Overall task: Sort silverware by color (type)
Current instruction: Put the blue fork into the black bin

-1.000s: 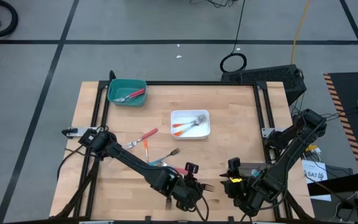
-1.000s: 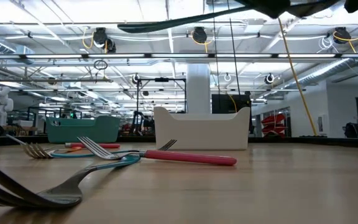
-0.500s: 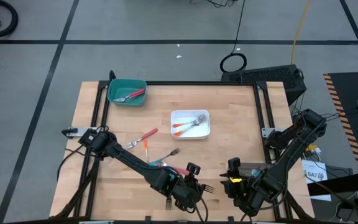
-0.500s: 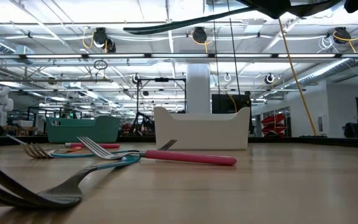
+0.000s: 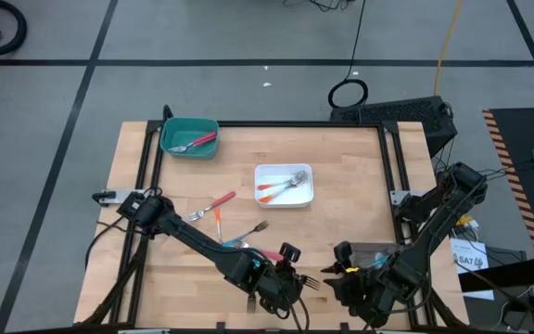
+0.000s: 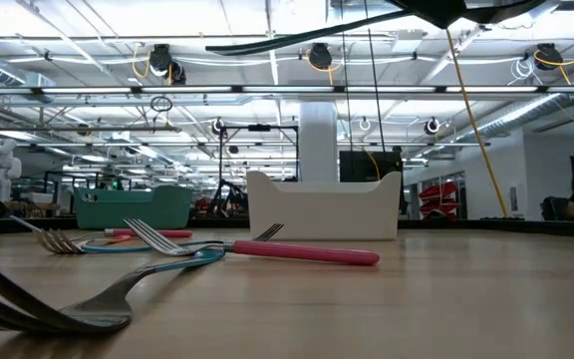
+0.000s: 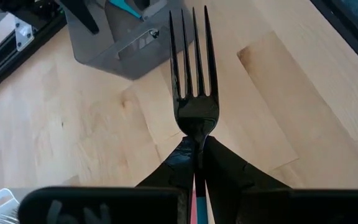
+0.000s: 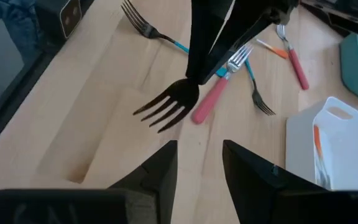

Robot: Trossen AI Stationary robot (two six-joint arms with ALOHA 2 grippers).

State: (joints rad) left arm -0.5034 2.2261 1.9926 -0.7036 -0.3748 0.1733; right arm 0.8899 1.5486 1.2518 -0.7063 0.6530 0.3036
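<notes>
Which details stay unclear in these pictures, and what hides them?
- Handle colour of the silver metal fork in the left gripper: left wrist view, the shut fingers cover almost all of it.
- Contents of the clear grey plastic tray: left wrist view, cut off by the picture's edge.
- Number of forks in the teal plastic tray: high view, too small.
- Contents of the white plastic tray: low view, its wall hides them.
</notes>
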